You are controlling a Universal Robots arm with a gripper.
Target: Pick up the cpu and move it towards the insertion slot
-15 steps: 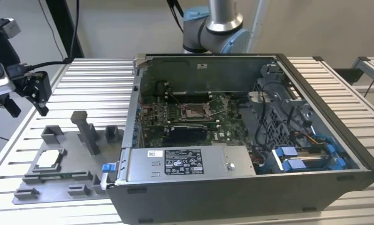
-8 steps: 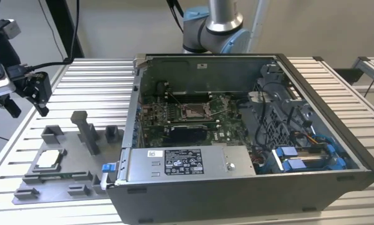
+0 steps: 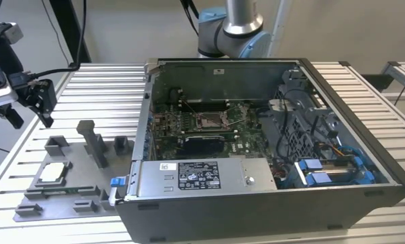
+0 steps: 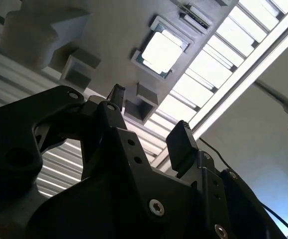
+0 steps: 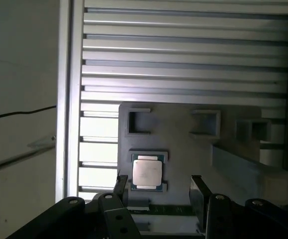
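One cpu, flat in a grey tray, is found ahead of the gripper, whose empty jaws stand apart.

A slatted aluminium table spreads beneath the pincer. Past the table edge nearest the pincer lies smooth grey floor; a plain pale wall stands farther off.

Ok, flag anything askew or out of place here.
Nothing stands out. The cpu lies flat and square in its pocket on the grey fixture, the insertion slot looks unobstructed, and the open gripper holds nothing.
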